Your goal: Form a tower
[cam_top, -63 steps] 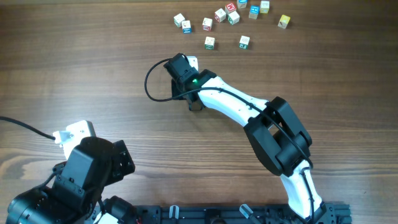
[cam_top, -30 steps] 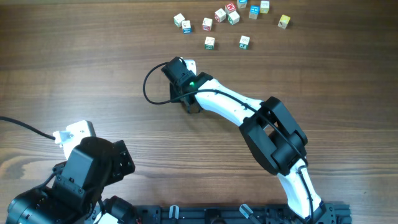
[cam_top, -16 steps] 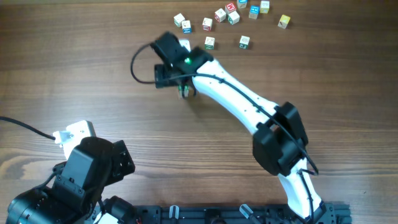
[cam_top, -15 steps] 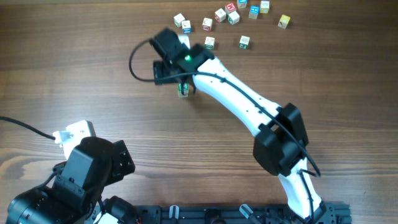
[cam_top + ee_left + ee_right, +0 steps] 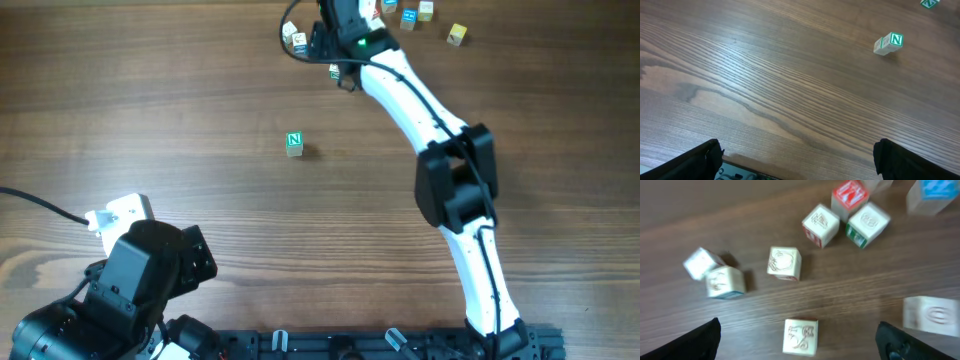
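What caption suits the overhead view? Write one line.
Tower stands free on the table while the right arm reaches over the loose cubes.

Overhead view. The tower (image 5: 293, 144), a green N on its top face, stands alone just toward 11 o'clock of the centre of the table (image 5: 150, 90). The white right arm (image 5: 420, 100) stretches from its base at 5 o'clock to the loose letter cubes (image 5: 457, 33) scattered at 12 to 1 o'clock, its wrist over some of them. The black left arm (image 5: 140, 270) sits folded at 7 o'clock
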Robot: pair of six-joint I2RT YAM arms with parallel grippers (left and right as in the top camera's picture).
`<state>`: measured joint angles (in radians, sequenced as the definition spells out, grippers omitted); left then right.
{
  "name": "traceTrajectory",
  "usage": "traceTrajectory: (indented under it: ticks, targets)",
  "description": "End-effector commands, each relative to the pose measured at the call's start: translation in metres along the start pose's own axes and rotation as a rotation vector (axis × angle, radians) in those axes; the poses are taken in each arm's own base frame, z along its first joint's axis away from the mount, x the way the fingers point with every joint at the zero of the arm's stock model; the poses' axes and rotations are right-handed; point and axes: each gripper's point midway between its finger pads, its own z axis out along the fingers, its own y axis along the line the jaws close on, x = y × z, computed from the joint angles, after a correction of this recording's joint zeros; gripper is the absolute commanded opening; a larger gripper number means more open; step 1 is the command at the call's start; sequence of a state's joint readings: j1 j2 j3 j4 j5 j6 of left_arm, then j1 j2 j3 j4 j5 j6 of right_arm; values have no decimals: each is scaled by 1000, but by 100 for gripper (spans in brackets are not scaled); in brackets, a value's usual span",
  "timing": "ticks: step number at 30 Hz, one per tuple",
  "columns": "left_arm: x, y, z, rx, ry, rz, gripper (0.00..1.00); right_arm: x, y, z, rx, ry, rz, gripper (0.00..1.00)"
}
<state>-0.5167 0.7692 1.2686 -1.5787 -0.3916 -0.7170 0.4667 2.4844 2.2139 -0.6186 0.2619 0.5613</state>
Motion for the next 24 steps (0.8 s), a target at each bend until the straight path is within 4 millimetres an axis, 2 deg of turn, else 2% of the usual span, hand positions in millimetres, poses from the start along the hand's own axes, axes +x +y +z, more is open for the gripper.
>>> traceTrajectory:
  ticks: [1, 4, 9, 14, 16, 21, 24]
  targets:
    - [1, 0, 0, 0, 4, -17, 100, 16, 12, 16, -28, 12, -23, 98]
    - [1, 0, 0, 0, 4, -17, 100, 35, 8, 30, 1, 47, -25, 95]
    - [1, 0, 0, 0, 4, -17, 100, 27, 4, 34, 25, 6, -1, 95]
    - [1, 0, 0, 0, 4, -17, 100, 57, -10, 52, 57, 92, -17, 89]
    - [1, 0, 0, 0, 4, -17, 100, 64, -12, 58, 67, 105, -1, 83]
    - [1, 0, 0, 0, 4, -17, 100, 65, -13, 58, 70, 109, -4, 53]
    - [1, 0, 0, 0, 4, -17, 100, 62, -11, 56, 61, 106, -38, 45]
